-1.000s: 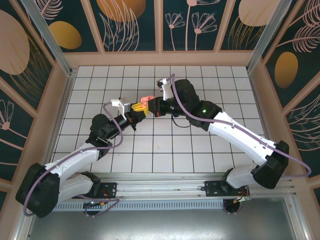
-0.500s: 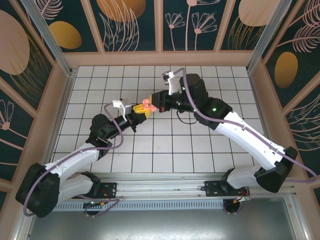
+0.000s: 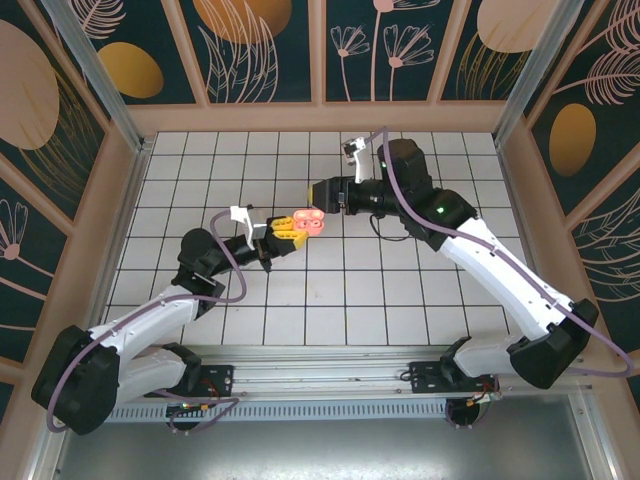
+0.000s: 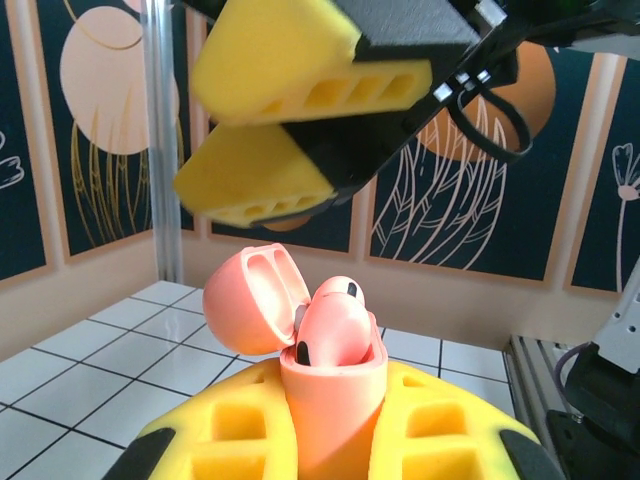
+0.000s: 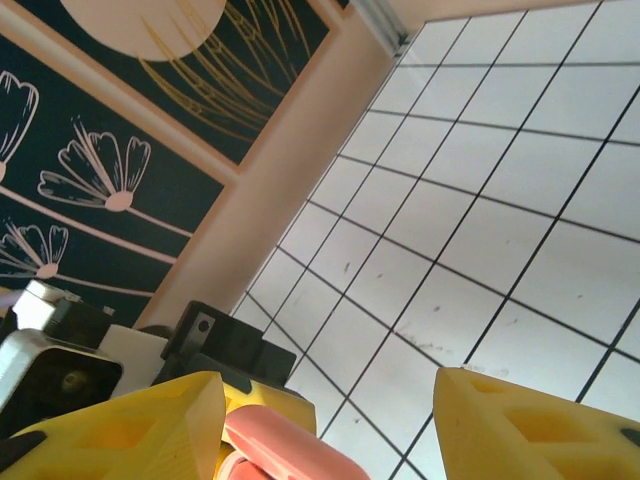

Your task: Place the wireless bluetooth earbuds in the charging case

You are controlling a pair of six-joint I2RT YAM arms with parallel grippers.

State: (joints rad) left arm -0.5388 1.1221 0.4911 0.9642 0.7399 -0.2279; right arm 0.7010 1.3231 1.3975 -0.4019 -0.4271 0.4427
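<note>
Between the jaws of the left gripper (image 3: 289, 227) a salmon-pink charging case (image 4: 332, 402) is pinched upright, lid open, pink earbuds (image 4: 336, 326) seated inside; the right gripper (image 3: 319, 191) is spread.

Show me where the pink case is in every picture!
Top external: the pink case is near the middle of the table, pinched in the left gripper.
Left wrist: the pink case stands at bottom centre with its lid open.
Right wrist: the pink case peeks in at the bottom edge, left of centre.
Shared landmark: the white tiled table with dark grid lines.
</note>
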